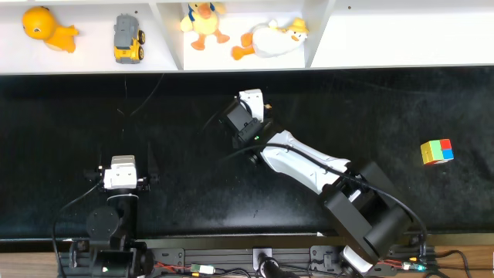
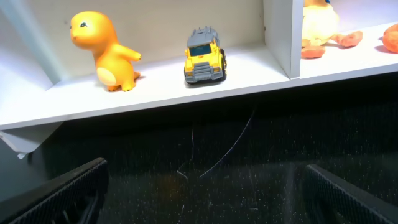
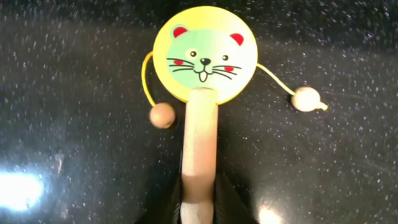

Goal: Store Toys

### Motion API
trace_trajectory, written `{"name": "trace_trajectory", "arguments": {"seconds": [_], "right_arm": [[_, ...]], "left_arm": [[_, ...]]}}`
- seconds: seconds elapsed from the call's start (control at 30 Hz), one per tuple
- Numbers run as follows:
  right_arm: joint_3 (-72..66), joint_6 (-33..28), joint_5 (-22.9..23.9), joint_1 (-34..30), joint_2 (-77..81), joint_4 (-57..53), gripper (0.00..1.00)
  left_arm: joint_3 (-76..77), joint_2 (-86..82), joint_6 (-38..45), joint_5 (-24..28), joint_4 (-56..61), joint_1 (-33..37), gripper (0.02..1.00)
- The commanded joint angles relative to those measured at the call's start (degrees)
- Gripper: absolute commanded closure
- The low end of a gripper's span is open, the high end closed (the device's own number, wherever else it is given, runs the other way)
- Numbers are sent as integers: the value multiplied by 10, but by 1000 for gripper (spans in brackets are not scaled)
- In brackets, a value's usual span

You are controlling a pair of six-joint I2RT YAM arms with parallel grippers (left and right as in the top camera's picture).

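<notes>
Black tabletop [image 1: 386,100] | right jaws clamp rattle drum [image 3: 205,53] by its handle, centre | left jaws wide apart, front-left | colour cube [image 1: 437,151] by right edge

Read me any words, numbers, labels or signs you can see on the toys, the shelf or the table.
There is no readable text anywhere.
The rattle drum in the right claw: only a painted cat face, no letters.
The yellow toy truck, orange figure, plush ducks and coloured cube: no print visible.
The white shelf and black table: no labels.
</notes>
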Motion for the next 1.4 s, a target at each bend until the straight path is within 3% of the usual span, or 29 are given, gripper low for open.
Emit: {"name": "trace_trajectory", "arguments": {"seconds": [0.03,0.3,0.5,0.93,1.4], "right_arm": [[9,3,-2,0,9,1,956],[9,4,-8,0,-5,-10,956],[9,5,-4,0,-49,-88,958],[-25,10,57,-5,-211,-209,958],[-166,9,19,-152,-450,-244,956]], "left_arm": [[0,-6,11,-5,-1,-1,20],[0,-6,11,-5,-1,-1,20],[0,-6,11,-5,-1,-1,20],[0,-6,11,-5,-1,-1,20],[0,-6,11,-5,-1,-1,20]]}}
